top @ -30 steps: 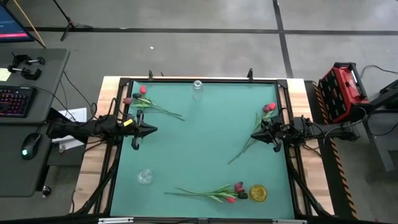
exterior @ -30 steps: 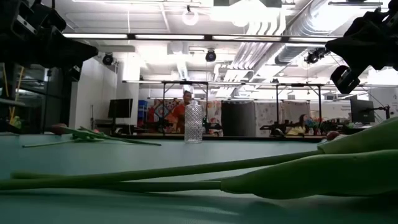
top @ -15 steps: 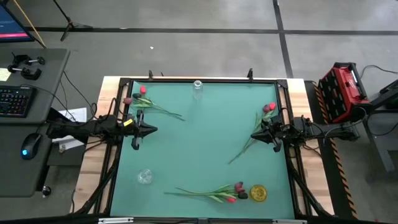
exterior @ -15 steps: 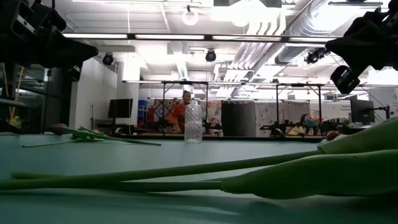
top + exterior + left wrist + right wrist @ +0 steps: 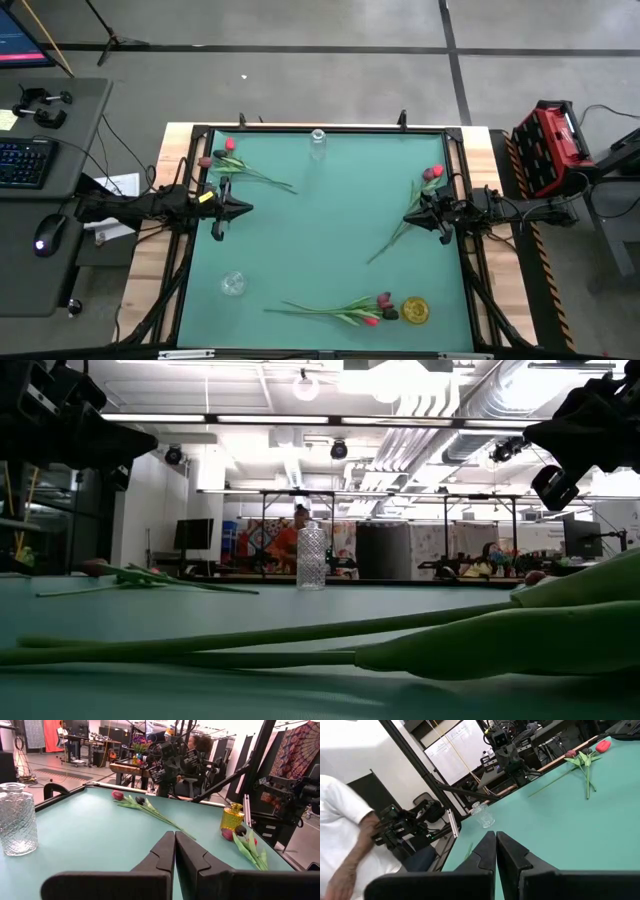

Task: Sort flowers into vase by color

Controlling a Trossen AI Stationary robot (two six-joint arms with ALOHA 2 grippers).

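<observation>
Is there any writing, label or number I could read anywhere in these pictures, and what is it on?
None can be read.
Whiteboard behind the table in the right wrist view: ruled lines and marks, too blurred to read.
Monitor beside the table in the high view: too small to read.

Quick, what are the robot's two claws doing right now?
Left gripper: shut, holding nothing.
Right gripper: shut, holding nothing.
</observation>
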